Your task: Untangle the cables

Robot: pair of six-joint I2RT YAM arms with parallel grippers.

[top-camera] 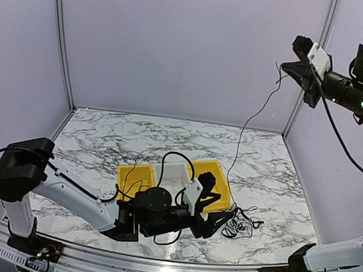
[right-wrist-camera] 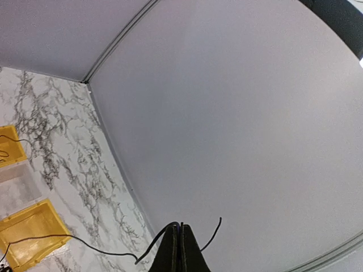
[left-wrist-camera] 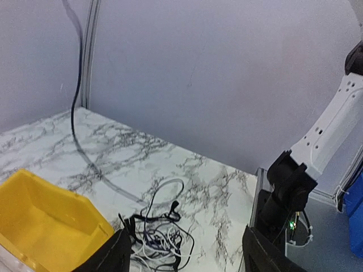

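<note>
A tangle of thin black and pale cables lies on the marble table right of the bins; it also shows in the left wrist view. My right gripper is raised high at the upper right and is shut on one black cable, which hangs from it down to the tangle. In the right wrist view the cable loops over the closed fingertips. My left gripper is well above the table, open, its fingers not around the pile.
Two yellow bins flank a clear bin at the table's middle. A yellow bin lies left of the tangle. The right arm's base stands at the table's edge.
</note>
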